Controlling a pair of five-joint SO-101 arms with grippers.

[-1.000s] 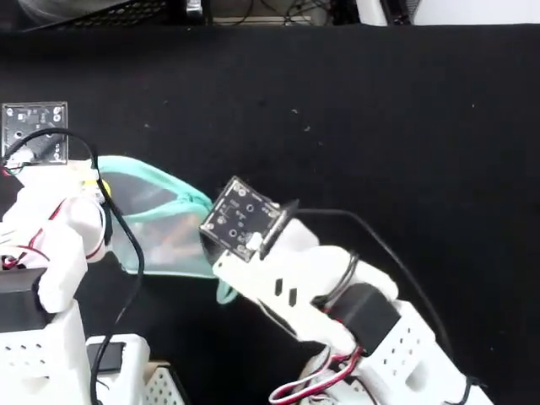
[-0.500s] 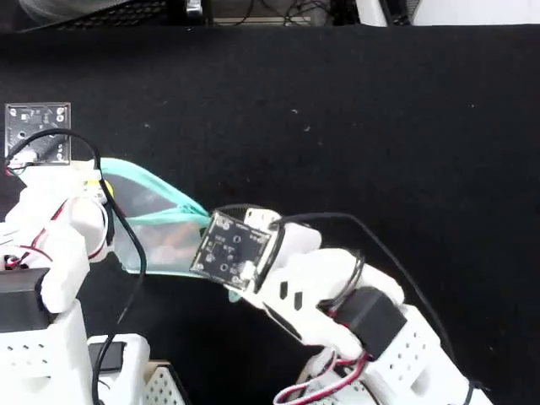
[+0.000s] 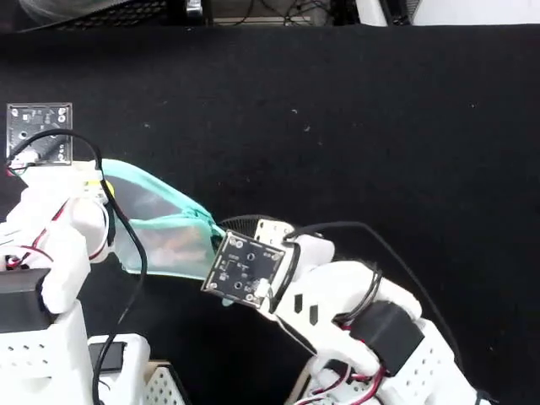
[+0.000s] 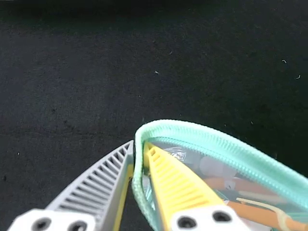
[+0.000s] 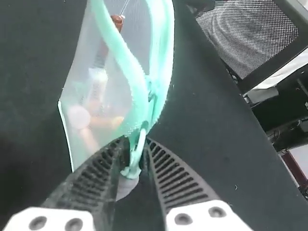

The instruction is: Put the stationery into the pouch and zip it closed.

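Two arms worked from the near edge of the black table (image 3: 380, 126). At the left, the left arm (image 3: 51, 253) stood folded close to its base, its wrist bent forward. The left gripper (image 4: 139, 144) was clamped on the left end of the pouch (image 3: 160, 232). In the left wrist view, its yellow finger lay inside the mouth and its grey finger outside. The mint zip band (image 4: 211, 144) was pinched between them and curved over the yellow finger.

Between the two arms, the pouch was held up off the cloth, a clear mesh bag edged in mint. Its mouth stood open, and the two zip bands spread apart in the right wrist view. Stationery (image 5: 94, 120) lay inside against the mesh, among it orange pens (image 4: 250, 190) and a pale round piece.

Further right, the right arm (image 3: 354, 312) came in low from the near right corner, stretched leftward. Its wrist was turned so that the camera board sat over the pouch's right end. The right gripper (image 5: 137, 161) had its dark ribbed fingers (image 5: 96, 178) drawn together on the mint tab where the two zip bands meet.
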